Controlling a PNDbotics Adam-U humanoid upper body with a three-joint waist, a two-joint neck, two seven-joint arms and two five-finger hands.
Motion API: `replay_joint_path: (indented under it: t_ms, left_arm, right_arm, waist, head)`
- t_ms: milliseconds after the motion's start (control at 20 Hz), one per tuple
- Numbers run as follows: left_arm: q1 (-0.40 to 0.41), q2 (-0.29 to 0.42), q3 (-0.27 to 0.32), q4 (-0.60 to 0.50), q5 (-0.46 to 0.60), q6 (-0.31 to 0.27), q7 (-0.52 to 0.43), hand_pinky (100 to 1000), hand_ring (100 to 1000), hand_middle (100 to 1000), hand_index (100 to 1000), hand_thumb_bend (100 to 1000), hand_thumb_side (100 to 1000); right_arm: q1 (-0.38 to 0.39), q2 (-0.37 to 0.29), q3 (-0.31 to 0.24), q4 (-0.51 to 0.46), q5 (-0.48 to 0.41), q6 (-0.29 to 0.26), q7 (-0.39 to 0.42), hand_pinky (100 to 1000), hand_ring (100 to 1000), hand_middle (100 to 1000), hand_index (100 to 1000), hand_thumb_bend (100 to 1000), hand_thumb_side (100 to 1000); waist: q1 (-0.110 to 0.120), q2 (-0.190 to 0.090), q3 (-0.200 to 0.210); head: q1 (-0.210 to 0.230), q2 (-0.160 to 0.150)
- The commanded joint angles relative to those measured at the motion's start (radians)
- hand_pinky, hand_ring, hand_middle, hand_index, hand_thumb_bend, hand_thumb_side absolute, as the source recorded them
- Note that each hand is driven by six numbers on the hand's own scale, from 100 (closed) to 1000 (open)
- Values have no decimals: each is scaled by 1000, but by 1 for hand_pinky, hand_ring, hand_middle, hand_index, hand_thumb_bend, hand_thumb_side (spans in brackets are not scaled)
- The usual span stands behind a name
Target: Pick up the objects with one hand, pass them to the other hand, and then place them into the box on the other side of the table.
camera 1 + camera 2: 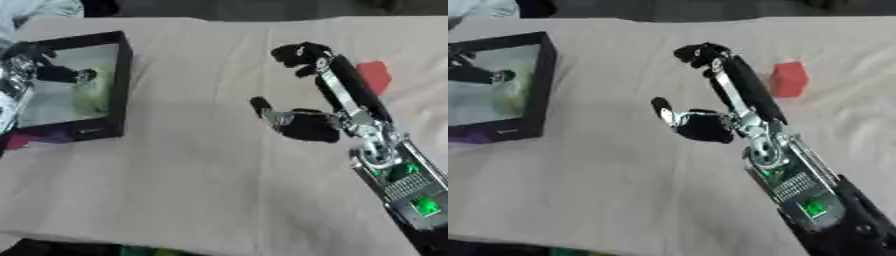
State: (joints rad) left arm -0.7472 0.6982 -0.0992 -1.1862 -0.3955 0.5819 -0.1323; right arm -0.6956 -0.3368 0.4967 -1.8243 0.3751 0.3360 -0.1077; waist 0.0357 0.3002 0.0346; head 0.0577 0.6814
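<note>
Your right hand (710,117) hangs empty, fingers spread, just left of the red block (788,79) on the beige cloth; left hand (26,70) (fingers unreadable) hovers over the black open-topped box (122,80). Reaching blind past your own forearm could knock it away.

Right hand (710,112) open, red block (788,79) beside, black box (546,75) left

both head eyes look steeply down on the bench (201,190) from close above, sharing the right hand (710,117); the right eye sits slightly rightward.
</note>
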Motion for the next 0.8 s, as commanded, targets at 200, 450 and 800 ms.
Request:
replay_joint_path:
  t_ms: [200,450,800]
  left_arm:
    - [20,53,2,-145,171,-96,138,772,723,711,803,477,388]
    - [51,64,-6,-240,268,-150,211,745,697,686,784,465,374]
    - [65,69,-17,-294,311,-167,250,742,695,679,773,464,364]
  right_arm:
    - [-35,-107,-89,-41,-145,48,97,762,810,752,823,371,300]
    - [-45,-205,-175,-23,-289,81,219,765,826,760,835,358,321]
    - [-118,-304,-231,96,-304,22,358,786,846,788,844,382,320]
  waist:
    - [1,-32,-7]
    - [5,-30,-13]
    - [13,-23,-17]
  head:
    - [-60,-10]
    - [-98,-12]
    - [-144,-28]
